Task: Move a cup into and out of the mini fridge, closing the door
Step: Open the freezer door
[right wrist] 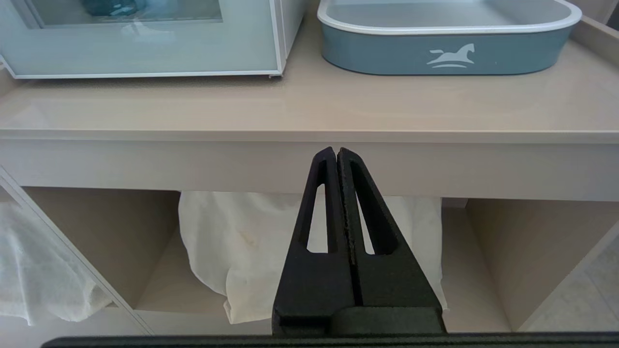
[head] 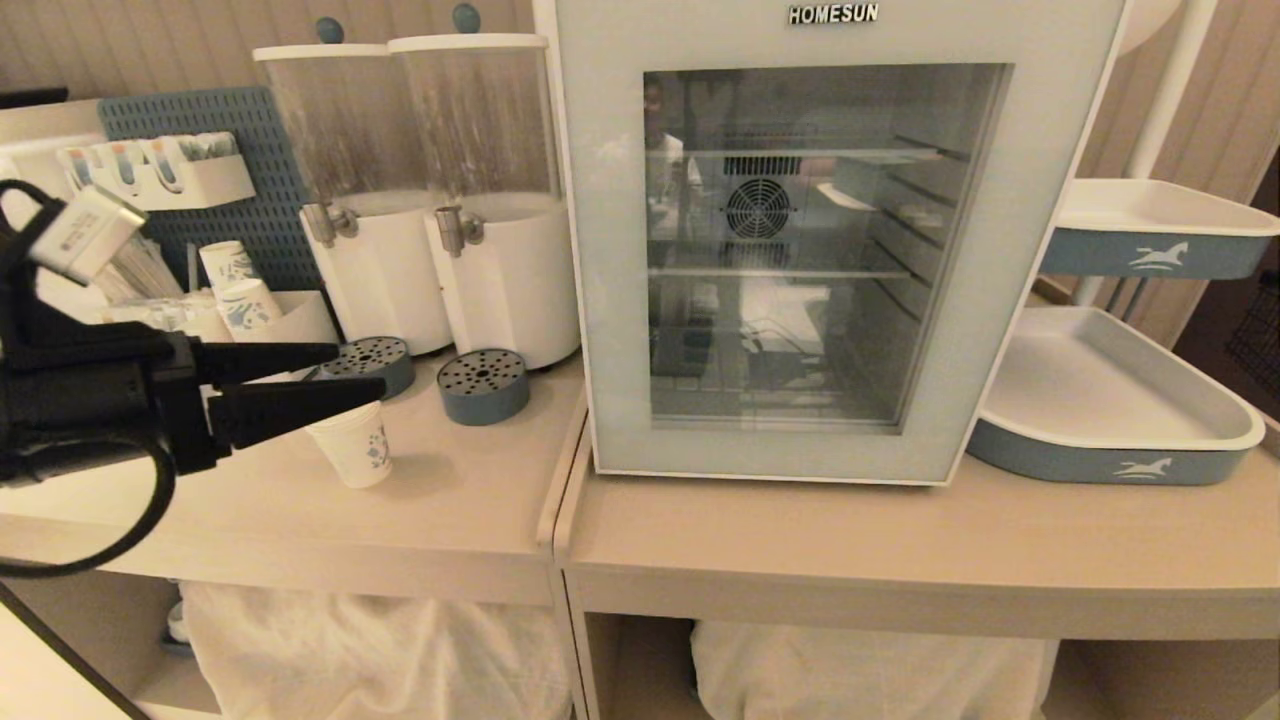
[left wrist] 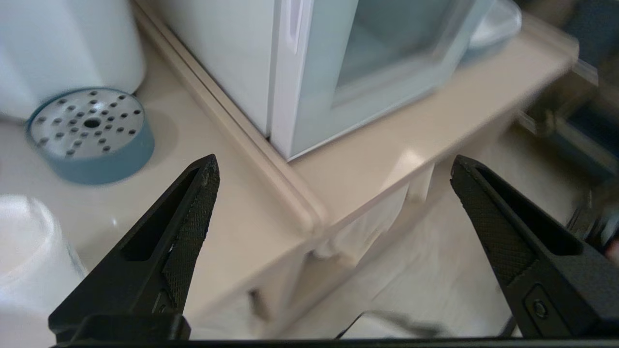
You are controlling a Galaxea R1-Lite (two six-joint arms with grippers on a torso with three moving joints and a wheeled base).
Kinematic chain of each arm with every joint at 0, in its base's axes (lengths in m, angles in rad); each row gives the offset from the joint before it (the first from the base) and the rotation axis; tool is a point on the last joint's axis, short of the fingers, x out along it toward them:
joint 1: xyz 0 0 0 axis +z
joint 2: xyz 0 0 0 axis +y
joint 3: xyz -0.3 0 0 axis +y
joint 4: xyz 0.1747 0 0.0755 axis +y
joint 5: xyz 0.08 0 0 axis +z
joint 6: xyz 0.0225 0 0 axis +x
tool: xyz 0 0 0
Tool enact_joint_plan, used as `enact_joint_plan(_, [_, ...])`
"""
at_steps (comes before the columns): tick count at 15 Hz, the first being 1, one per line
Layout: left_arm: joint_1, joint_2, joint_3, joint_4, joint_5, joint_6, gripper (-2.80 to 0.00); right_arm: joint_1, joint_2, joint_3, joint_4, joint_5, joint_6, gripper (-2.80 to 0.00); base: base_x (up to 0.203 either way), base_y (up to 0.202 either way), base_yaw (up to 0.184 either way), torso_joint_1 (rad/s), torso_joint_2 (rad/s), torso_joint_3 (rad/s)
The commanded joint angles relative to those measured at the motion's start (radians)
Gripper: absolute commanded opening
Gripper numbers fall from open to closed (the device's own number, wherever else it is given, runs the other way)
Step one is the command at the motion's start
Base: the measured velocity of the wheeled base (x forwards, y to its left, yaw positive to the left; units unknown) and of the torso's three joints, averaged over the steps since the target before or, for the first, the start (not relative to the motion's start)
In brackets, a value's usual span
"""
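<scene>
The mini fridge (left wrist: 227, 48) stands on the right-hand counter, and its glass door (head: 615, 300) is closed, with wire shelves and a rear fan visible through the pane. The handle slot (left wrist: 293, 24) runs along the door's left edge. A white paper cup (head: 350, 445) with a small blue logo stands upright on the left counter. My left gripper (head: 360, 368) hovers open just above the cup's rim, pointing toward the fridge, with nothing between its fingers (left wrist: 193, 212). The cup (left wrist: 29, 251) sits beside one finger. My right gripper (right wrist: 337, 152) is shut and empty, parked below the counter's front edge.
Two drink dispensers (head: 440, 200) stand behind blue perforated drip trays (head: 483, 385). Paper cups with blue drawings (head: 240, 295) sit at the back left. Blue-and-white trays (head: 1100, 400) stand right of the fridge. White cloth (right wrist: 242, 241) hangs in the cubbies under the counter.
</scene>
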Motion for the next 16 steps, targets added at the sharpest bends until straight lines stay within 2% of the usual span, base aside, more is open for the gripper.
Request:
enact_joint_plan(1, [0.014,0.147,-0.062,0.0,-0.056,0.071,0.0,0.0,0.001,0.0,0.0,0.0,0.0,-2.8,0.0,0.0,0.0,0.0,0.0,0.0])
enact_joint_plan(4, [0.007,0.254,-0.175,-0.001,-0.101,0.087,0.0,0.0,0.0,0.0,0.001,0.0,-0.001,-2.8,0.0,0.0,0.0,0.0,0.0,0.0])
enact_joint_plan(6, [-0.038,0.3,-0.221,-0.02,-0.118,0.088,0.0,0.0,0.0,0.0,0.0,0.0,-0.002,-2.8,0.0,0.0,0.0,0.0,0.0,0.0])
enact_joint_plan(8, [-0.065,0.337,-0.219,-0.114,-0.156,0.085,0.0,0.0,0.001,0.0,0.0,0.0,0.0,-2.8,0.0,0.0,0.0,0.0,0.0,0.0])
enact_joint_plan(10, [-0.128,0.37,-0.203,-0.254,-0.191,0.039,0.0,0.0,0.001,0.0,0.0,0.0,-0.002,-2.8,0.0,0.0,0.0,0.0,0.0,0.0])
enact_joint_plan(13, [-0.16,0.402,-0.216,-0.299,-0.198,-0.002,0.0,0.0,0.0,0.0,0.002,-0.001,-0.002,-2.8,0.0,0.0,0.0,0.0,0.0,0.0])
enact_joint_plan(16, [-0.186,0.445,-0.256,-0.338,-0.201,-0.009,0.0,0.0,0.001,0.0,0.0,0.0,0.0,-2.8,0.0,0.0,0.0,0.0,0.0,0.0])
